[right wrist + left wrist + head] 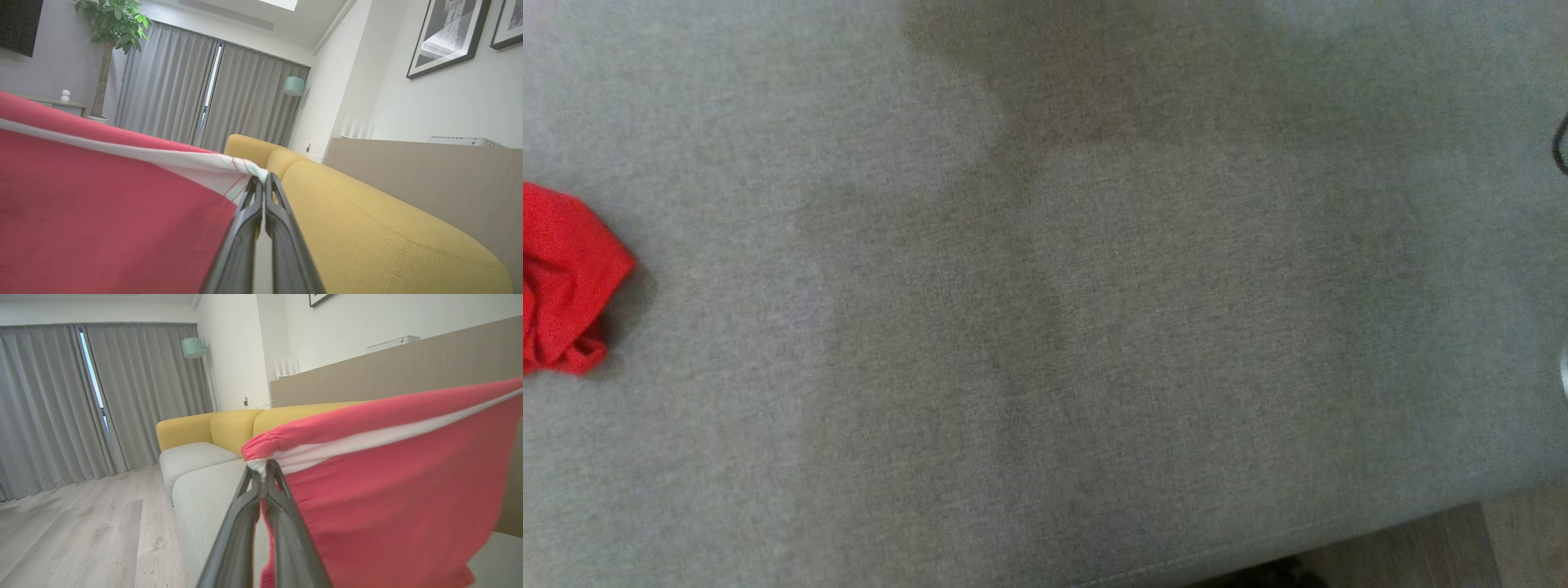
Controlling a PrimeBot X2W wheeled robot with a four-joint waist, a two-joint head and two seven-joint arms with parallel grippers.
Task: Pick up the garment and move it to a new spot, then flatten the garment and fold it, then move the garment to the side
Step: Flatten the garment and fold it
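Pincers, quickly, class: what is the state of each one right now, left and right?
Left pincer: closed, holding the red garment by its white-banded edge.
Right pincer: closed, holding the same garment's edge.

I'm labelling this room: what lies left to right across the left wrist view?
Grey pleated curtains, mint-green lamp shade, yellow upholstered sofa back, red fabric garment with a white band.

Red garment (388, 498) (white band along edge) stretched taut.
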